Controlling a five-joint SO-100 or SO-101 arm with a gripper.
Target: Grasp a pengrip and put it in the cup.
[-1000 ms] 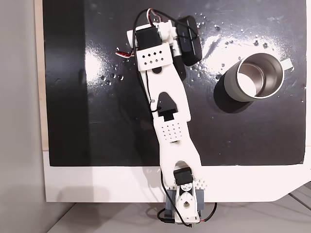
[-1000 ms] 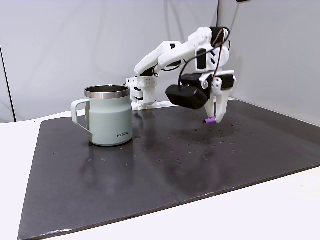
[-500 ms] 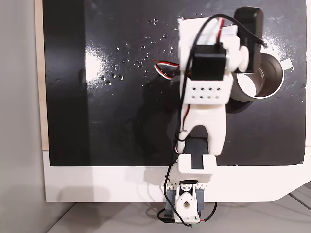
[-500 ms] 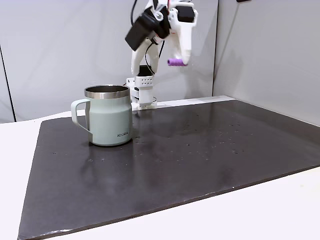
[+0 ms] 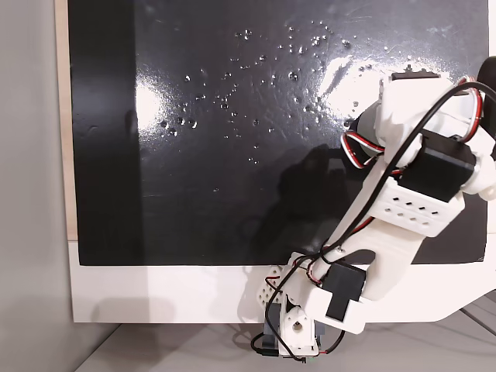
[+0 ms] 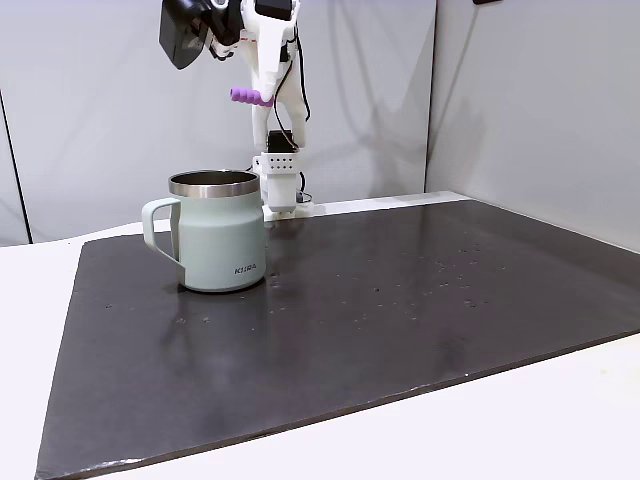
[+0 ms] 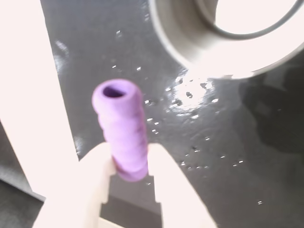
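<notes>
A dark, glossy mat (image 6: 350, 330) flecked with small pale specks covers a white tabletop (image 6: 560, 420), with plain grey walls behind, in a fixed view from the side. On the mat stands the cup (image 6: 215, 232), a matte grey-green mug with a shiny steel rim, its handle at 9 o'clock in this view.

High above it, the arm holds its tool (image 6: 256, 96) clamped on the pengrip (image 6: 250, 97), a small purple ribbed tube that juts out sideways toward 9 o'clock from between the white fingers. The wrist view shows the hold closely: the pengrip (image 7: 122, 133) is pinched near its lower end by the two fingers of the tool (image 7: 129, 166), its hollow end pointing up, while the bright steel mouth of the cup (image 7: 190, 42) sits at 1 o'clock in that picture. The height appears chosen to clear the rim before any descent; the pengrip hangs over or just behind the cup's far edge, and the exact alignment cannot be told from the side.

In a fixed view from above, the white arm (image 5: 403, 201) reaches across the mat toward 2 o'clock, covering the spot where the cup stands. Ceiling light glares off the mat (image 5: 155, 101) at 10 o'clock; a pale wooden strip (image 5: 60, 124) edges it at 9 o'clock.
</notes>
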